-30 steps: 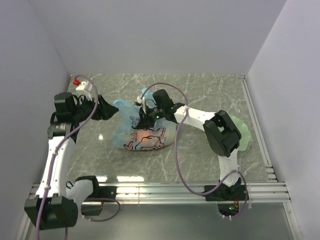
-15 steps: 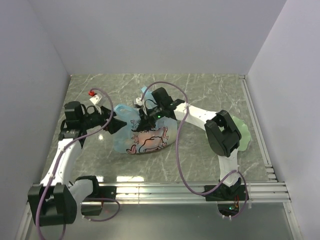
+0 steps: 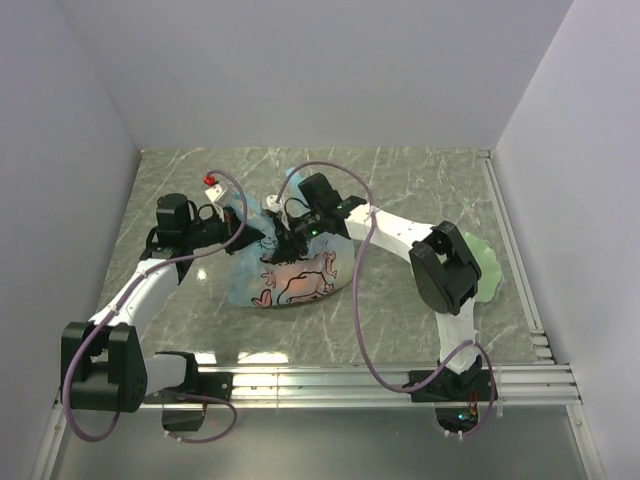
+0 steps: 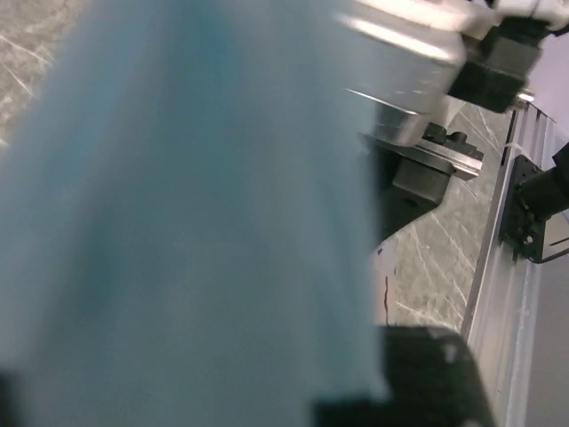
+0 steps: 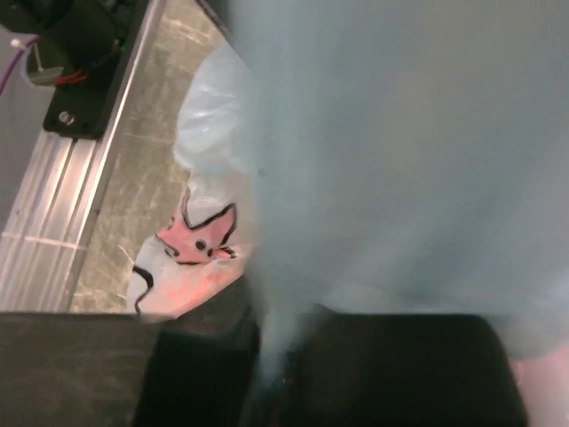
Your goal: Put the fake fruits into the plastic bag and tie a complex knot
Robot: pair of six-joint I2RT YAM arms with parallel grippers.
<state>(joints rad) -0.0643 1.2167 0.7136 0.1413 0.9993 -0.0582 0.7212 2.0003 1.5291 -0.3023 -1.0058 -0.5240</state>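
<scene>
The plastic bag [image 3: 290, 280], thin, see-through and light blue with pink and dark cartoon pictures, lies in the middle of the grey-green marbled table [image 3: 420, 190], between my two arms. There is one bag.

Closest to me is the silver metal rail [image 3: 330, 380] along the near edge, where my two bases sit.

Next comes the bag. Its fat part is longer from side to side than from front to back. Its bunched top points away from me, toward the far wall. My left gripper [image 3: 243, 232] is at the bag's top left. My right gripper [image 3: 283, 238] is just beside it, at the bunched top.

Blurry blue plastic covers much of the view in both my wrist cameras. In the right one, a strip of bag runs down between my two black fingers [image 5: 400, 374], which stand close together. I cannot tell if they pinch it. In the left one, I cannot tell if my fingers are apart or together.

The fake fruits [image 3: 298, 284] show only as a red-orange glow through the plastic, so I cannot count them. I cannot make out the knot, because my grippers cover that spot.

Off to the right, the one pale green wavy-edged plate [image 3: 490, 265] is mostly hidden behind my right elbow. Farthest off stand the plain white walls [image 3: 300, 80].
</scene>
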